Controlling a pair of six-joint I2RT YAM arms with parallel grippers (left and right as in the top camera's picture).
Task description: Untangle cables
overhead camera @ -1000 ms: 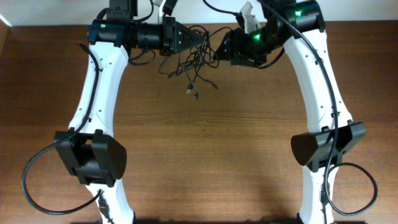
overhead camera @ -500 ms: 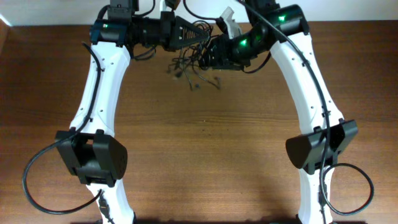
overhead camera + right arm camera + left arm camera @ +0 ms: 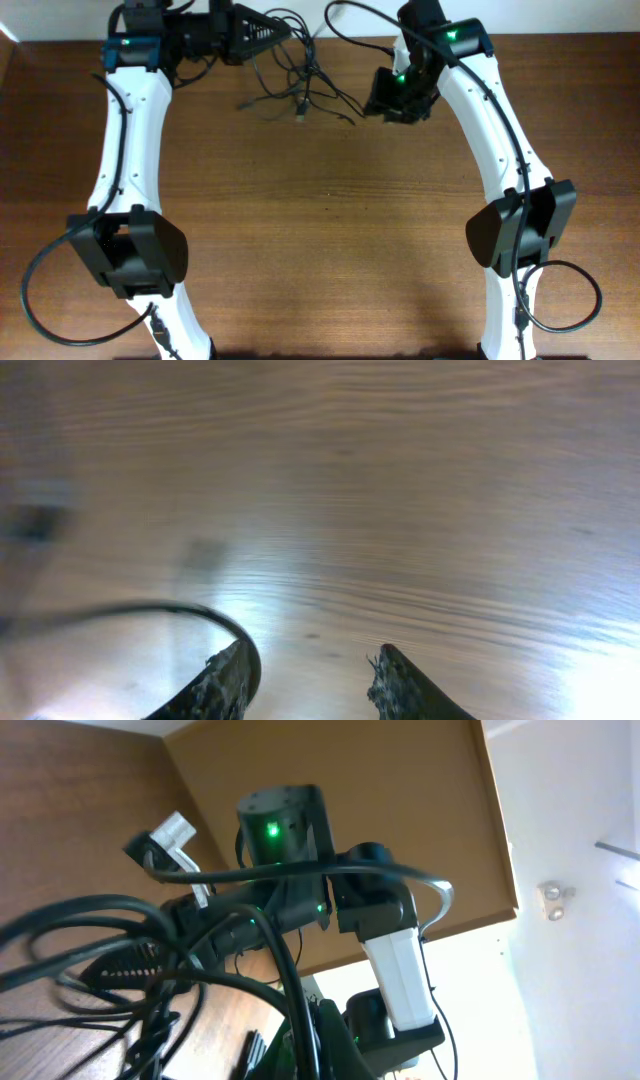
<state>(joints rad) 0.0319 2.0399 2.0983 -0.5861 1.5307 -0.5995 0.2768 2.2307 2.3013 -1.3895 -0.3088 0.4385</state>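
Brown wooden worktop (image 3: 320, 230) seen from above, with a strip of pale wall along its far edge and two white robot arms reaching from the near edge to the far side. At the far left, the left gripper (image 3: 275, 30) points to the right with its fingers closed on the cables (image 3: 303, 78), a loose tangle of thin black cords. From those fingers the tangle spreads toward the near right, over the far middle of the worktop, and several small plug ends hang in the air above the wood. One strand runs on to the right and ends just beside the right gripper (image 3: 390, 100), which sits at the far right, pointing down at the wood. In the right wrist view the right gripper (image 3: 310, 660) has its two dark fingers (image 3: 225, 680) a moderate way apart, with bare wood showing in the gap between them. A single black cord (image 3: 150, 608) curves in from the left and passes over the tip to the inner side of the left-hand finger. The left wrist view shows thick blurred loops of cord (image 3: 110, 920) close to the lens. Beyond them is the right arm (image 3: 280, 830) with a green light glowing on it.
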